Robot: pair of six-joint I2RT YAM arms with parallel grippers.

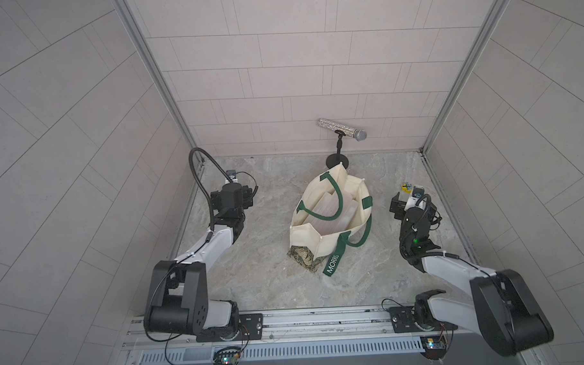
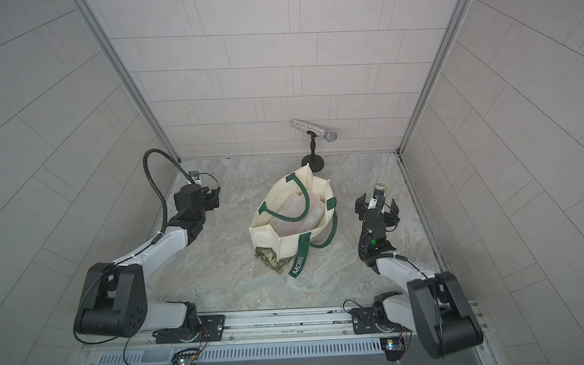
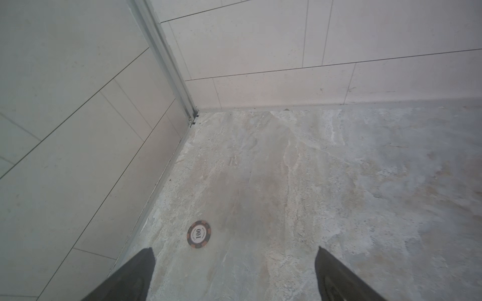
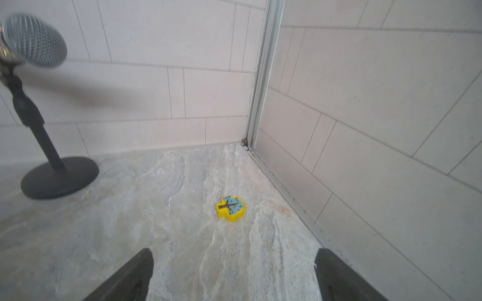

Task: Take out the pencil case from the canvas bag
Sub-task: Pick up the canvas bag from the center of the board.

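Risk lies at the canvas bag (image 1: 307, 239), upright on the bench (image 1: 253, 275): pale flat items inside, presumably the pencil case (image 1: 323, 207), sit under a green handle (image 1: 338, 201). We judge snagging or toppling likely. Left gripper (image 3: 234, 256) and right gripper (image 4: 234, 256) stand spread, empty, well apart from it.

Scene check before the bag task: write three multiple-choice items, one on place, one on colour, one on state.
1. The microphone stand sits: A) beyond the canvas bag, by the back wall; B) inside the bag; C) in front of the bag.
2. The bag's handles are: A) red; B) dark green; C) blue.
3. The left hand and right hand are: A) open, empty; B) shut on the handles; C) inside the bag.
A: its base stands behind the bag.
B: both top views show green.
A: wrist views show both spread wide, nothing between.
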